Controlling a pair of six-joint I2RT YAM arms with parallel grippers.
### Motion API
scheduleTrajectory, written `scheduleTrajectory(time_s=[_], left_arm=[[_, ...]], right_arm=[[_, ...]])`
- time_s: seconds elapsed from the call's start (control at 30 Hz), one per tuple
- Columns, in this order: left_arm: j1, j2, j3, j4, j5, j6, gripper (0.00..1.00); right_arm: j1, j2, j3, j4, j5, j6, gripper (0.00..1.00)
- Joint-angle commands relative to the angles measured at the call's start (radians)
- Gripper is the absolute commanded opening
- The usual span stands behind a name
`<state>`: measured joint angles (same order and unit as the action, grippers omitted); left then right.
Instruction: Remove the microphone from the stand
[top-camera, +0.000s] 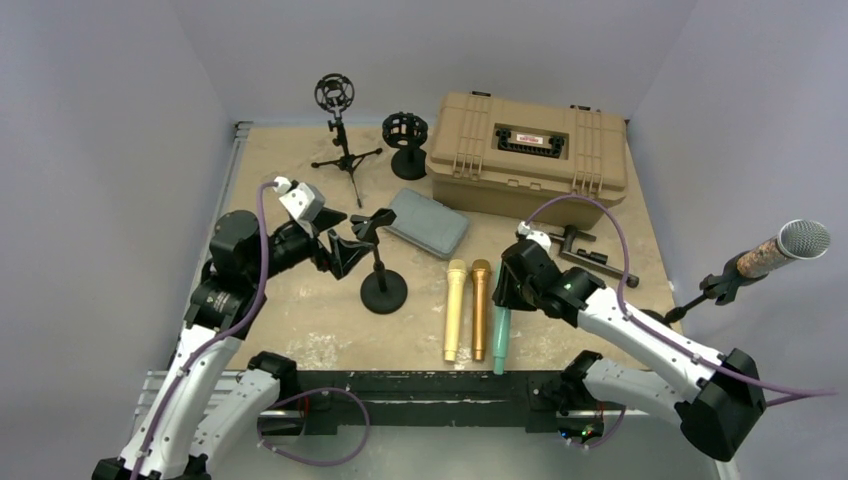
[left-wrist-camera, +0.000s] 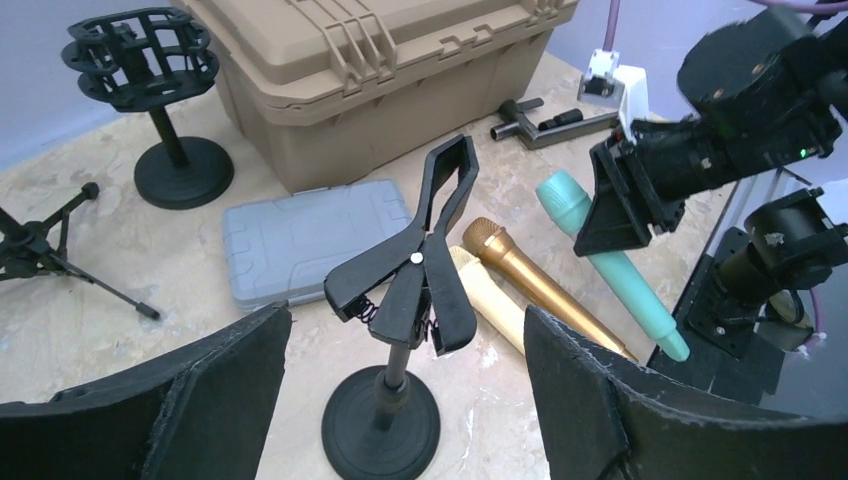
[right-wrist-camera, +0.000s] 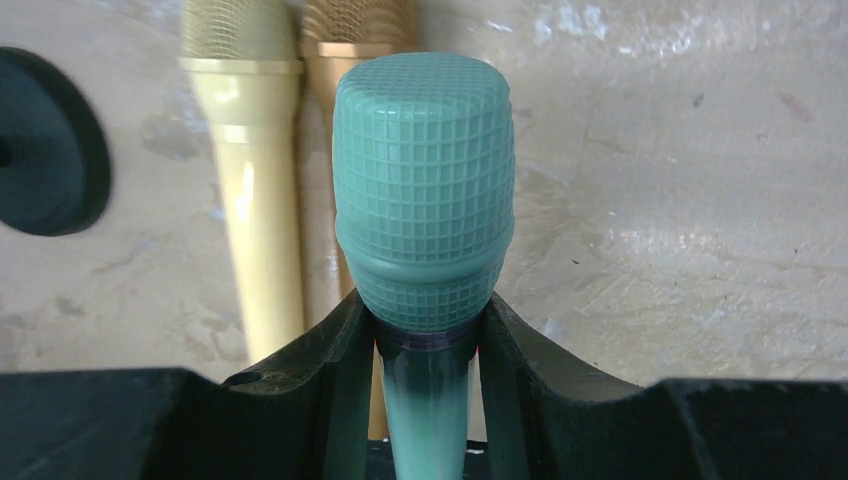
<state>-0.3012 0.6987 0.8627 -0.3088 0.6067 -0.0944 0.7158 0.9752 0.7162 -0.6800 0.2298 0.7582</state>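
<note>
Pinching the teal mic (right-wrist-camera: 425, 190) just below its gridded head, the right gripper (right-wrist-camera: 428, 335) has a black finger pressed against each side of the neck. This mic is out of the stand (left-wrist-camera: 382, 420) and sits to the right of it, head pointing away from the arms and tail reaching the table's (top-camera: 300, 320) near edge. Its head end is held up off the table.

Between the stand and the teal mic lie two more mics, side by side and parallel: a cream mic (left-wrist-camera: 490, 295) nearer the stand, then a gold mic (left-wrist-camera: 530, 280).

The stand is black, with a round base, a short post and a spring clip (left-wrist-camera: 440, 200) on top. The clip holds nothing.

The left gripper (left-wrist-camera: 405, 312) is just left of the stand at clip height, fingers spread wide and gripping nothing.

Behind the stand lies a flat grey case (left-wrist-camera: 300, 235). Further behind, to the right, is a large tan case (top-camera: 530, 150), lid shut. Behind the stand and to the left are a tripod (top-camera: 338, 130) carrying a ring mount and a round-based mount (top-camera: 405, 140). Far right of the stand, off the table's edge, a silver-headed mic (top-camera: 790, 245) sits in a boom clamp.
</note>
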Motion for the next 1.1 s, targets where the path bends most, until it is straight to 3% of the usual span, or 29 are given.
scheduleTrajectory(time_s=[0.0, 0.37, 0.63, 0.77, 0.97, 1.07], left_arm=[[-0.001, -0.025, 0.036, 0.006, -0.065, -0.014, 0.84], [-0.001, -0.063, 0.028, 0.018, -0.09, -0.032, 0.84], [-0.001, -0.086, 0.022, 0.018, -0.138, -0.036, 0.84], [-0.001, -0.081, 0.023, 0.014, -0.14, -0.035, 0.84], [-0.001, -0.081, 0.027, 0.0, -0.157, -0.028, 0.84], [-0.001, -0.082, 0.037, -0.02, -0.187, -0.027, 0.84]], right_arm=[[-0.001, 0.054, -0.058, 0.05, 0.071, 0.079, 0.01], [-0.002, 0.294, -0.056, 0.214, 0.158, 0.069, 0.07], [-0.002, 0.31, -0.06, 0.284, 0.225, 0.051, 0.18], [-0.005, 0.335, -0.037, 0.273, 0.251, 0.036, 0.28], [-0.005, 0.343, -0.03, 0.278, 0.247, 0.029, 0.51], [-0.004, 0.33, -0.023, 0.272, 0.249, 0.026, 0.57]])
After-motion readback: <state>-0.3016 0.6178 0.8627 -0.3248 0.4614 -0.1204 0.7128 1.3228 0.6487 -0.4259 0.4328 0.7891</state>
